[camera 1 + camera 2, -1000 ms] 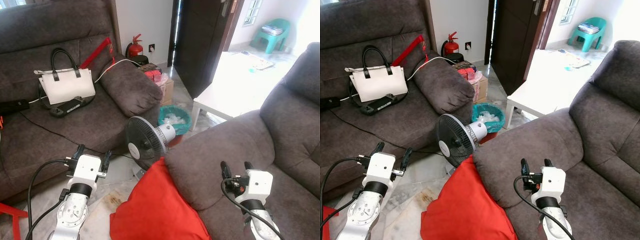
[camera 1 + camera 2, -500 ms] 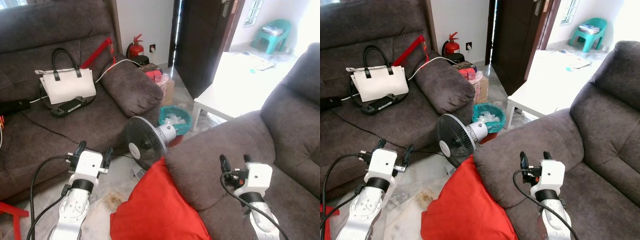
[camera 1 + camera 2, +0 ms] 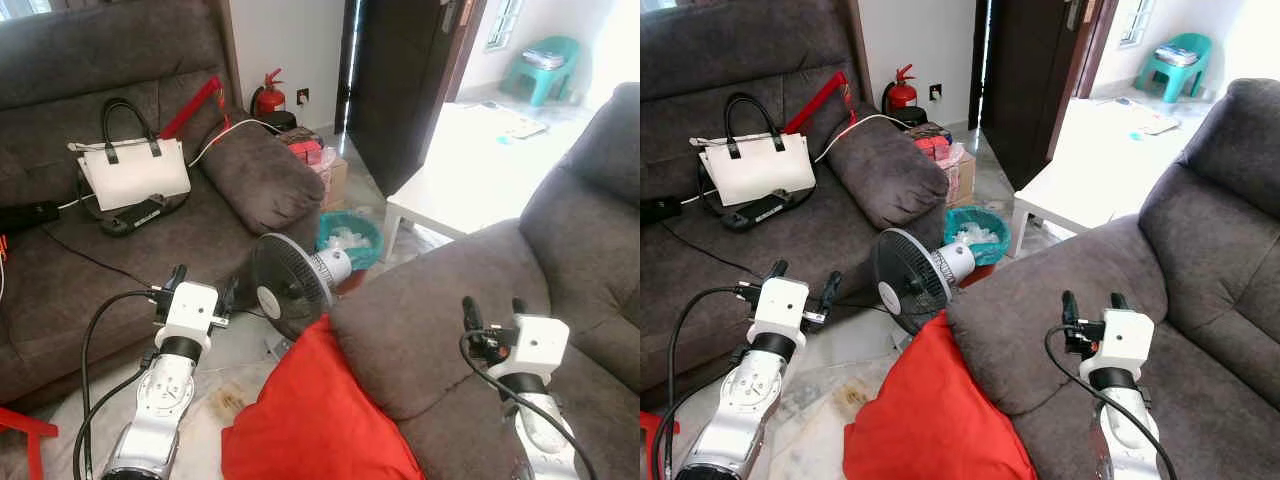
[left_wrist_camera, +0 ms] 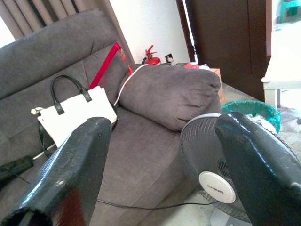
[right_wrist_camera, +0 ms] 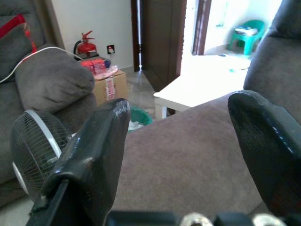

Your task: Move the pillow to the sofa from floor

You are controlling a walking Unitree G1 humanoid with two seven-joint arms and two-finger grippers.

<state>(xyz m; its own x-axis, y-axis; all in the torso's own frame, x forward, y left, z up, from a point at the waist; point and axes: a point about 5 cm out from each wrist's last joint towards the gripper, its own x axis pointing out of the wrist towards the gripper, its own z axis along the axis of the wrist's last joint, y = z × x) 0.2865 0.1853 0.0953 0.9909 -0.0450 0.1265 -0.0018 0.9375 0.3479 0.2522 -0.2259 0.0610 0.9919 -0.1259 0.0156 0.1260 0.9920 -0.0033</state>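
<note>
The red pillow (image 3: 315,415) sits on the floor, leaning against the armrest of the sofa (image 3: 450,330), just beside the fan (image 3: 290,285). Both arms are up. The left gripper (image 3: 202,290) hangs with fingers spread above the floor by the fan; the right gripper (image 3: 492,310), fingers apart too, hovers over the armrest. Neither touches the pillow. I reckon both need to come down and bracket it from 2 sides, steering clear of that fan and its cable.
</note>
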